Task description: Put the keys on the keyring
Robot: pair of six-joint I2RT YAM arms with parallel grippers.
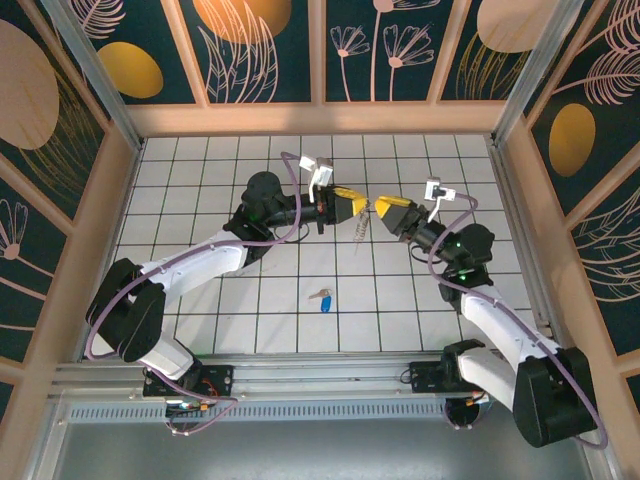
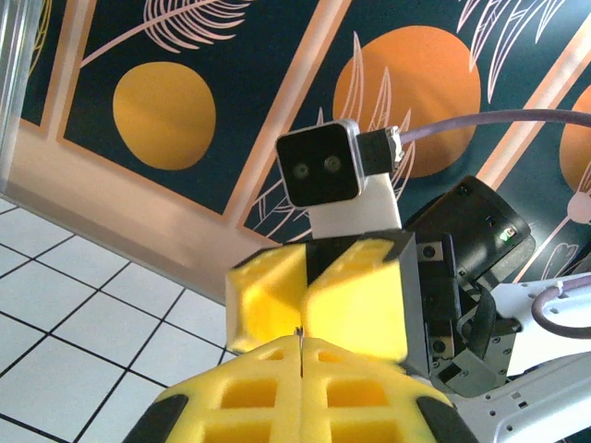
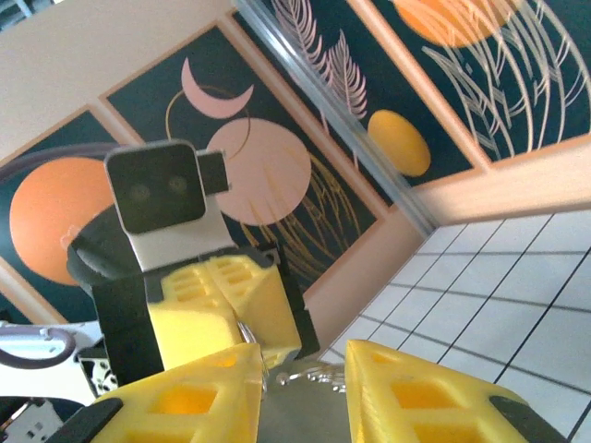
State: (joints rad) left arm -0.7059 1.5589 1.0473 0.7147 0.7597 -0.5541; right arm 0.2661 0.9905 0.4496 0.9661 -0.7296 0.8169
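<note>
So that the thin pale silvery keyring [image 1: 361, 228] hangs steady for threading, my left pincer [image 1: 360, 202] clamps it, with my right pincer [image 1: 380, 208] apart just short of it. The small blue-headed silver key [image 1: 322, 298] lies on the white tiles [image 1: 200, 200] below.

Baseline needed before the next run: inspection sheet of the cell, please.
Surface: white tiled table.
Job's things: blue-headed key lies loose on the tiles; keyring hangs between the grippers, off the table.
Clutter: nothing seen.
Grippers: left gripper shut on the keyring; right gripper open, fingers just short of the ring.
Cables: purple cables along the arms, no snag seen.
Surroundings: patterned wall panels.
</note>
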